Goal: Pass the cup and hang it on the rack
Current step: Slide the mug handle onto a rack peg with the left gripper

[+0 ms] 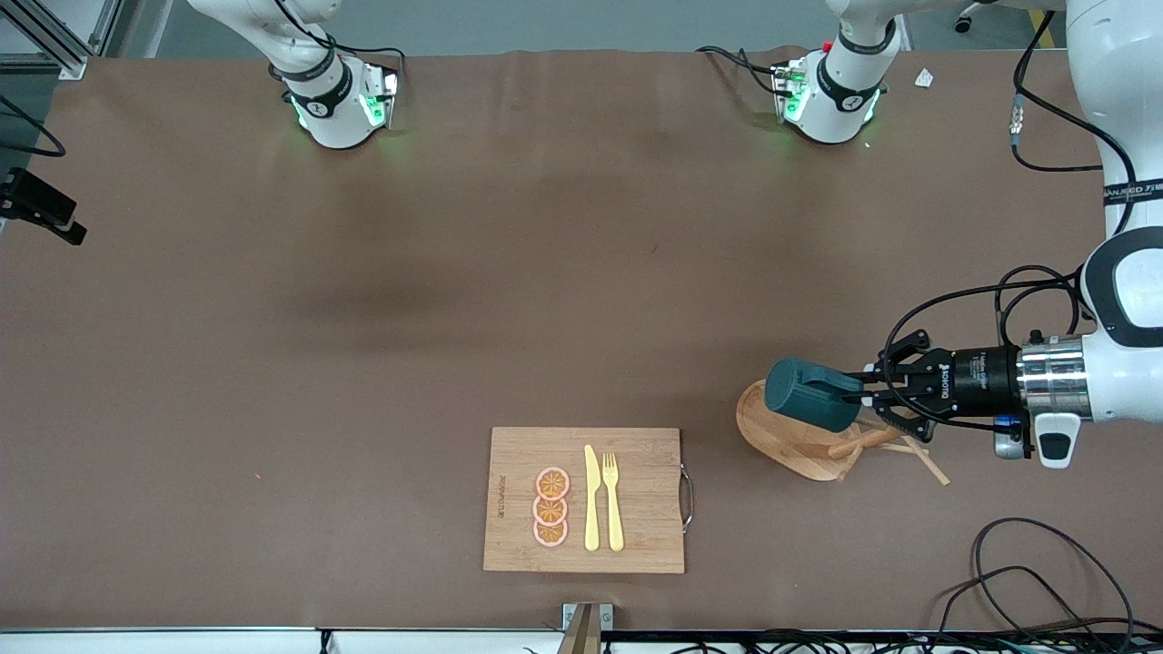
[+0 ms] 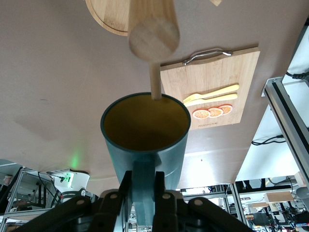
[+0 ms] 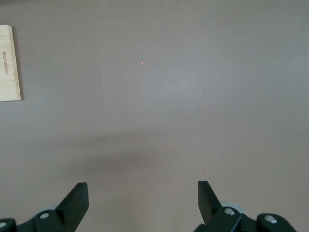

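Nearest you on the brown desk (image 1: 363,363) lies the rectangular bamboo cutting board (image 1: 636,536) with a metal handle at its edge toward the left arm's end; on it you have three orange slice pieces (image 1: 551,507) in a row, and just beside them a pale yellow plastic knife (image 1: 591,498) and a pale yellow plastic fork (image 1: 613,500) lying side by side. Farther from you than the board, toward the left arm's end, you see the light wooden mug rack (image 1: 781,436) with its oval flat base on the desk and thin pegs sticking out. Your left claw (image 1: 865,389) is over that rack, clenched on the handle of the small dark teal cylindrical cup (image 1: 809,395), which it holds tipped on its side. In the left wrist view the cup (image 2: 145,140) shows its mustard-yellow inside with nothing in it, and one thin peg of the rack (image 2: 153,38) meets its rim; you cannot tell whether the peg actually enters the cup. Your right claw (image 3: 143,200) waits above bare desk, its fingers spread wide and gripping nothing.
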You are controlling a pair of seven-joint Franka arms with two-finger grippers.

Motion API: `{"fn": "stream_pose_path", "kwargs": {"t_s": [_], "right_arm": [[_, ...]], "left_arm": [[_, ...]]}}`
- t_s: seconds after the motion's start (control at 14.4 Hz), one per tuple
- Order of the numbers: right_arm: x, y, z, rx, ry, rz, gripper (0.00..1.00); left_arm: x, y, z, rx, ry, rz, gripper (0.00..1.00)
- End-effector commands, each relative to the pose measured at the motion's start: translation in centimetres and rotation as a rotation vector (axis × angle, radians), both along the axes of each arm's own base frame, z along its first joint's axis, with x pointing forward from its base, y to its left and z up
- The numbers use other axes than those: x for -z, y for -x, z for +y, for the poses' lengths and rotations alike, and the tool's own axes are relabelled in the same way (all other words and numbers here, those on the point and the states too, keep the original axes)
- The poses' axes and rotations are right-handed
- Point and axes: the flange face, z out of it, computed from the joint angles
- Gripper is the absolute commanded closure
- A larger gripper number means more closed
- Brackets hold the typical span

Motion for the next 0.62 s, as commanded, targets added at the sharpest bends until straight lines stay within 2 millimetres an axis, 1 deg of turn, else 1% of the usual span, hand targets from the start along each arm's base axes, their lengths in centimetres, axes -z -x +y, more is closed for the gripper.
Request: {"fn": "stream_pose_path", "kwargs": {"t_s": [0.0, 0.07, 0.14, 0.21, 0.28, 0.42, 0.55], "right_arm": [[0.0, 0.3, -0.3, -0.008, 0.007, -0.006, 0.0], [0.0, 0.2, -0.2, -0.009, 0.007, -0.006, 0.0], [0.0, 0.2, -0.2, -0.009, 0.007, -0.006, 0.0], [0.0, 0.2, -0.2, -0.009, 0.007, -0.006, 0.0], [0.0, 0.3, -0.3, -0.008, 0.007, -0.006, 0.0], [0.0, 0.3, -0.3, -0.008, 0.007, -0.006, 0.0], [0.0, 0.2, -0.2, -0.009, 0.007, -0.006, 0.0]], "left_arm": [[0.2, 0.0, 0.6, 0.001, 0.02, -0.002, 1.0], [0.3, 0.0, 0.7, 0.001, 0.016, -0.002, 1.0], [0.4, -0.1, 1.3, -0.009, 0.02, 0.0, 1.0], [1.1, -0.3, 2.5, -0.028, 0.023, 0.013, 1.0], [1.2, -0.4, 2.8, -0.031, 0.023, 0.013, 1.0], [2.2, -0.5, 2.9, -0.031, 0.024, 0.025, 1.0], [2.1, -0.5, 2.8, -0.037, 0.023, 0.026, 1.0]]}}
